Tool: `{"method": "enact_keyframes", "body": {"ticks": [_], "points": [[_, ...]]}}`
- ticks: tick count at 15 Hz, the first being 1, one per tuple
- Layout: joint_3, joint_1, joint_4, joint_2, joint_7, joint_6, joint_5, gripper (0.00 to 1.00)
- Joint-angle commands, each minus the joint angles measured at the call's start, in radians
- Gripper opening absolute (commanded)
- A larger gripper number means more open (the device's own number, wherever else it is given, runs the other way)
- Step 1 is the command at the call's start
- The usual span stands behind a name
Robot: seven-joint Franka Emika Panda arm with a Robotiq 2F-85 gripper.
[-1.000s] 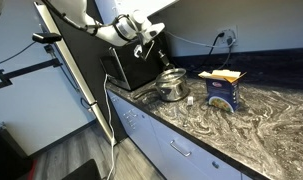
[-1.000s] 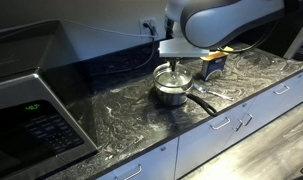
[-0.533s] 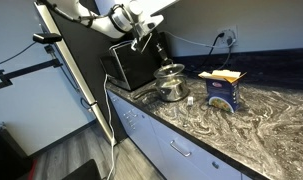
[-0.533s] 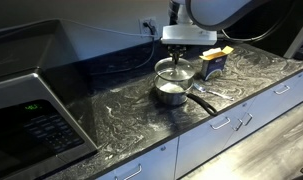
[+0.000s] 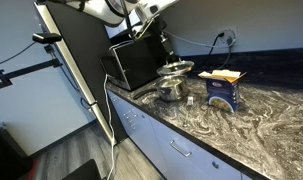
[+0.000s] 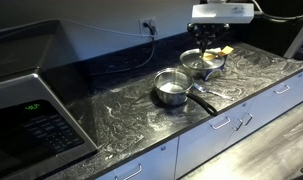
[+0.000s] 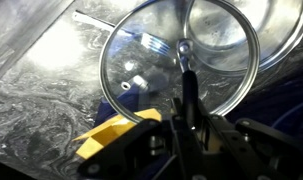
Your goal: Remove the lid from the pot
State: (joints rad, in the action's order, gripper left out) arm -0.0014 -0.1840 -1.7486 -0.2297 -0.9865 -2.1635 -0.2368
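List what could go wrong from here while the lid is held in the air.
1. The gripper seems to pinch the lid only at its small centre knob. The glass could swing or slip out and fall onto the pot or the countertop.
2. The lid hangs close to the open blue box, so lowering it there might clip the raised flap or push the box.

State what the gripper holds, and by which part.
The gripper holds the lid by the knob at its centre, lifted clear of the pot.
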Motion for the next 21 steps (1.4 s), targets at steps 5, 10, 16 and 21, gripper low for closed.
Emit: {"method": "enact_keyframes", "body": {"ticks": [5,10,16,21], "points": [[-0.058,0.129,-0.165,0.139,-0.054,-0.014,0.072,0.04],[-0.104,0.204,-0.221,0.164,-0.083,-0.072,0.098,0.04],[-0.154,0.251,-0.248,0.15,-0.235,-0.159,0.047,0.04],[-0.193,0.269,-0.253,0.141,-0.403,-0.168,-0.05,0.04]]}}
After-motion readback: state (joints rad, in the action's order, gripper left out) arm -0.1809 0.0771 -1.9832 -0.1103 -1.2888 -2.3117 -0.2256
